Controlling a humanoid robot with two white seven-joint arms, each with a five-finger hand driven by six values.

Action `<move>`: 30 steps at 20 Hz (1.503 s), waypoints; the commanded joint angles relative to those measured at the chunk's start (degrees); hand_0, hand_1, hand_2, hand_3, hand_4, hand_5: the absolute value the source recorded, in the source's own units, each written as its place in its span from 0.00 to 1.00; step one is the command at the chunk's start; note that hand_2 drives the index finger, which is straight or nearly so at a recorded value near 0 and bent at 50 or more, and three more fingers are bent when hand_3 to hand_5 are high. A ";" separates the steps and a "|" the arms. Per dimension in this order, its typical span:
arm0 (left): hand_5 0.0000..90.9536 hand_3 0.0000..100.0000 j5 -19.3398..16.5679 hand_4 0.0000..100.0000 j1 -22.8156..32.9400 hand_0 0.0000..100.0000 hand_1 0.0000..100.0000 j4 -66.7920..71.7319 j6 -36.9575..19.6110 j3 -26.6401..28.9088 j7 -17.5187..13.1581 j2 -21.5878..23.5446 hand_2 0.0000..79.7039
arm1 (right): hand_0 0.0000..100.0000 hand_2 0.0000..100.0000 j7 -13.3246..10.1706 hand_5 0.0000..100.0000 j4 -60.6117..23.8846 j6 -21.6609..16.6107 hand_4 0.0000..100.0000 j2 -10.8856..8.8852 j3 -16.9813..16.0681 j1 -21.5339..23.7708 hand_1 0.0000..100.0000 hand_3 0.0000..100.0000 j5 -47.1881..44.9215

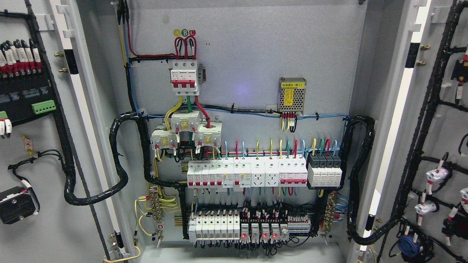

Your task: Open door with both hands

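Cabinet [241, 54]: both doors swung wide.
Left door [40, 219]: left of cabinet.
Right door [438, 146]: right of it.
Hands: out of sight, can't tell.

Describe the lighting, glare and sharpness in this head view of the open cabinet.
Head view: light is even and cool on the grey back panel; a faint violet glare spot sits left of the mesh power supply; the right door's edge strip is blown out white; the breaker rows are sharp, though their small labels stay unreadable.

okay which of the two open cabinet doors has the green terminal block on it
The left door. A green terminal block sits on its inner face; the right door shows only black cable bundles and white and blue fittings.
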 commanded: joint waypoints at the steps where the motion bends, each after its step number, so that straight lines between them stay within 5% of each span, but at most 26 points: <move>1: 0.00 0.00 -0.12 0.00 -3.52 0.00 0.00 30.81 0.08 -1.99 -2.91 -5.71 0.00 | 0.19 0.00 -0.06 0.00 40.06 0.08 0.00 13.70 1.97 -8.49 0.00 0.00 0.66; 4: 0.00 0.00 -0.12 0.00 -4.49 0.00 0.00 35.20 3.05 -1.99 -4.68 -6.41 0.00 | 0.19 0.00 -0.23 0.00 48.61 0.43 0.00 16.61 1.97 -11.93 0.00 0.00 0.66; 7: 0.00 0.00 -0.20 0.00 -5.89 0.00 0.00 40.30 7.01 -1.90 -4.94 -6.94 0.00 | 0.19 0.00 -0.76 0.00 50.91 1.74 0.00 17.50 1.97 -12.28 0.00 0.00 0.74; 11: 0.00 0.00 -0.21 0.00 -7.21 0.00 0.00 46.10 10.96 -1.82 -4.94 -7.38 0.00 | 0.19 0.00 -1.11 0.00 53.37 9.29 0.00 17.76 1.71 -12.72 0.00 0.00 2.40; 15: 0.00 0.00 -0.29 0.00 -10.11 0.00 0.00 52.96 15.19 -1.64 -4.94 -8.69 0.00 | 0.19 0.00 -6.81 0.00 57.94 11.77 0.00 18.46 0.92 -14.83 0.00 0.00 8.90; 20: 0.00 0.00 -0.64 0.00 -14.15 0.00 0.00 59.74 20.01 -1.73 -4.24 -9.75 0.00 | 0.19 0.00 -8.66 0.00 59.35 22.02 0.00 19.43 -2.60 -16.23 0.00 0.00 13.31; 25: 0.00 0.00 -9.51 0.00 -15.74 0.00 0.00 61.67 24.78 -0.59 -4.33 -9.75 0.00 | 0.19 0.00 -10.51 0.00 60.41 30.30 0.00 20.39 -6.99 -18.26 0.00 0.00 18.48; 30: 0.00 0.00 -13.82 0.00 -16.18 0.00 0.00 64.40 24.69 0.64 -3.98 -9.93 0.00 | 0.19 0.00 -11.22 0.00 60.59 37.86 0.00 21.45 -9.10 -19.66 0.00 0.00 19.55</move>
